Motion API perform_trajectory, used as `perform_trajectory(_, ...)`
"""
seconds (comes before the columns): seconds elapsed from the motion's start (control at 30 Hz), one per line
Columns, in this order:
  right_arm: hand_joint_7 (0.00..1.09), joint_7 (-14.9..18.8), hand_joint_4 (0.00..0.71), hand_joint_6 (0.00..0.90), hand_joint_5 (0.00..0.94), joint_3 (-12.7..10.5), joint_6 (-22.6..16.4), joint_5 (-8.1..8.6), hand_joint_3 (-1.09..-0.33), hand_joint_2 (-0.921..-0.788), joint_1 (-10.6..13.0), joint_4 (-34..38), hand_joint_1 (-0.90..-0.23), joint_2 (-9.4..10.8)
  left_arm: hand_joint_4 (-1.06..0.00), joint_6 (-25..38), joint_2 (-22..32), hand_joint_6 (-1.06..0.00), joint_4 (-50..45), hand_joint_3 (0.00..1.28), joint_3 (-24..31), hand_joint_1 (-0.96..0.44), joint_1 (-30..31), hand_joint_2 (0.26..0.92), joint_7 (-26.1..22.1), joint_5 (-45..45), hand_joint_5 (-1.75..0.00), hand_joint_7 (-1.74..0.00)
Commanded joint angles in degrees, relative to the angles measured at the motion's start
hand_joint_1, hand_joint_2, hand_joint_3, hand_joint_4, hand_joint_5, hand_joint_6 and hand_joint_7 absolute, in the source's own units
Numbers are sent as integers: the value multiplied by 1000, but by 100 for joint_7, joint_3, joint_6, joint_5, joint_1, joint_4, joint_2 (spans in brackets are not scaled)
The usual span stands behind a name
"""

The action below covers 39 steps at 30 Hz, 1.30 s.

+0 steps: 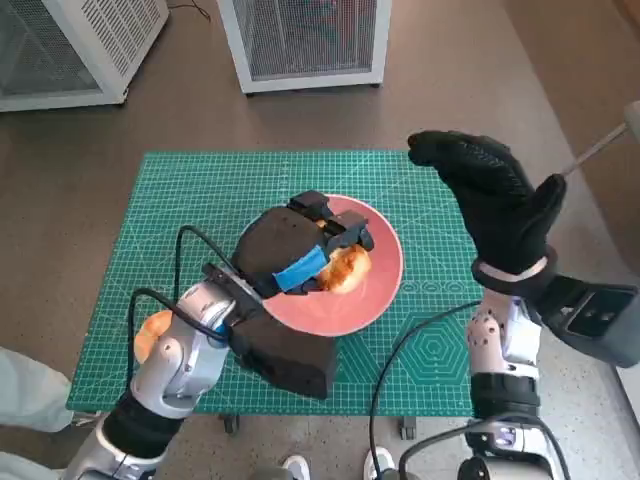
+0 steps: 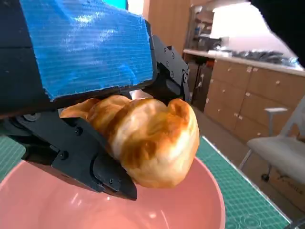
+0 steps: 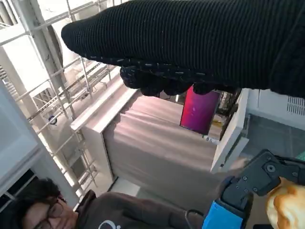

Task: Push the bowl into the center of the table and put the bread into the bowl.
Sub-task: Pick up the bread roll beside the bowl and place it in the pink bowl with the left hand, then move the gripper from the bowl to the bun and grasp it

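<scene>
A pink bowl [image 1: 370, 290] sits near the middle of the green mat. My left hand [image 1: 305, 262] holds a golden bread roll [image 1: 345, 268] just above the bowl's inside. Seen from the left wrist, the bread [image 2: 152, 138] is gripped between the black fingers [image 2: 90, 162] over the pink bowl [image 2: 209, 200]. My right hand [image 1: 495, 195] is raised above the table's right side, fingers spread, holding nothing. In the right wrist view the glove [image 3: 200, 43] spans the picture, and the bread [image 3: 286, 207] shows at one corner with the left hand [image 3: 248, 191].
A green cutting mat [image 1: 200, 200] covers the table. Another orange-brown item [image 1: 150, 335] lies by my left forearm near the mat's left front edge. White wire cabinets [image 1: 310, 40] stand on the floor beyond the table. A person [image 3: 57, 210] shows in the right wrist view.
</scene>
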Motion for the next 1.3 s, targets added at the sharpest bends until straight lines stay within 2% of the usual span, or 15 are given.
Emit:
perform_trajectory(0.03,6,-27,249,326,0,-13,-32,-19,-621,-921,151,36,-588,-23,-363,170,57,-451,-286,27,-74,-113,81,804,-235,333,-162,-219)
perform_trajectory(0.1,6,-35,249,326,0,-12,-59,-34,-621,-921,146,58,-584,-21,-322,173,109,-423,-345,12,-79,-198,71,786,-306,445,-67,-105)
perform_trajectory(0.27,6,-40,248,326,0,-14,-85,-41,-620,-921,134,111,-583,-23,-253,218,150,-392,-528,3,3,-300,82,776,-520,511,-11,-27)
perform_trajectory(0.5,6,-50,248,326,0,-3,-111,-45,-618,-921,155,104,-584,-11,-190,411,137,-353,-964,1,263,-330,240,774,-833,240,-1,-2)
perform_trajectory(0.9,6,-72,245,326,0,31,-111,-24,-615,-921,248,16,-585,35,-113,1147,54,-276,-2219,1,970,-404,842,776,-1359,-287,0,0)
perform_trajectory(1.03,6,-91,245,326,0,52,-98,-24,-614,-921,291,-44,-585,58,-109,1392,168,-271,-2819,1,1325,-413,1103,776,-1606,-413,0,0)
perform_trajectory(1.3,5,-122,244,326,0,70,-37,-4,-613,-921,377,-170,-582,66,-104,1874,605,-270,-4071,0,2505,-391,1799,766,-2208,-841,0,0)
